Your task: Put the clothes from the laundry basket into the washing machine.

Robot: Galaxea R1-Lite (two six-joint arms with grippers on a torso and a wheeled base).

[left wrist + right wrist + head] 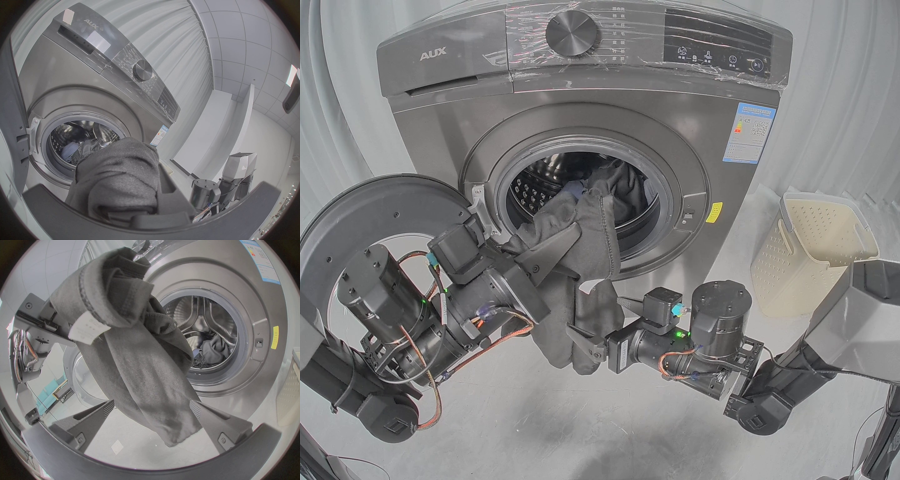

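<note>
Pinching the dark grey cloth garment (594, 231) in the closed left gripper (565, 240) at the mouth of the grey front-loading washing machine (675, 156); flanking its hanging tail with the open right gripper (578, 344). Probably risking, on release, that tail's weight dragging it out.

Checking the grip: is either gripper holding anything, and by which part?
The left gripper holds the dark grey fabric garment by its bunched upper end; the open right gripper only straddles its hanging lower end.

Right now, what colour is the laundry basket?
Cream white, with perforated walls; the laundry basket shows best in the head view.
</note>
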